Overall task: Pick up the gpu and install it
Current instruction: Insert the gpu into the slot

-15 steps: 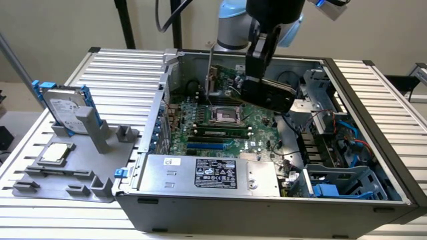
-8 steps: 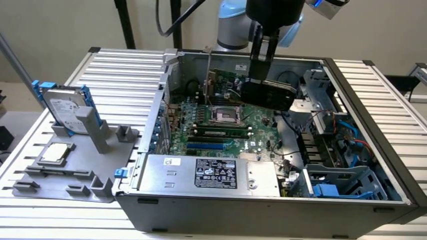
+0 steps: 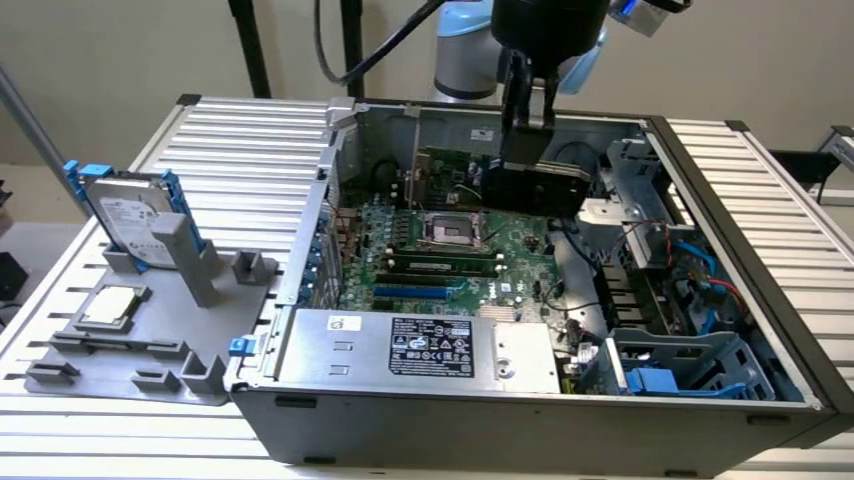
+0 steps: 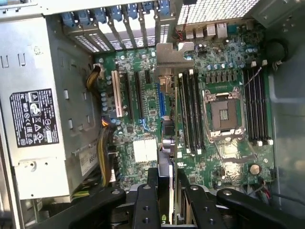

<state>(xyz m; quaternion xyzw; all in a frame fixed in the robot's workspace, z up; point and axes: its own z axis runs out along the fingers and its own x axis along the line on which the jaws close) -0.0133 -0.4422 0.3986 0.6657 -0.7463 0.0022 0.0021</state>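
Gripper [image 4: 167,179] clamped on gpu [image 3: 534,187], held upright beneath it, over motherboard [image 3: 441,250]

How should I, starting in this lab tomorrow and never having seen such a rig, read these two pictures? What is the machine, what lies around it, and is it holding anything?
The machine is a robot arm ending in a claw. One picture comes from a camera off the arm that sees the whole scene. The other comes from a camera on the arm's wrist, looking down past the claw. On the slatted table stands an open computer case with its motherboard exposed. On the exterior view's left, a grey holder carries a hard drive standing upright and a small square processor chip lying flat. The claw is shut on the gpu, a flat card held on edge inside the case, over the motherboard. Whether it touches a slot I cannot tell.
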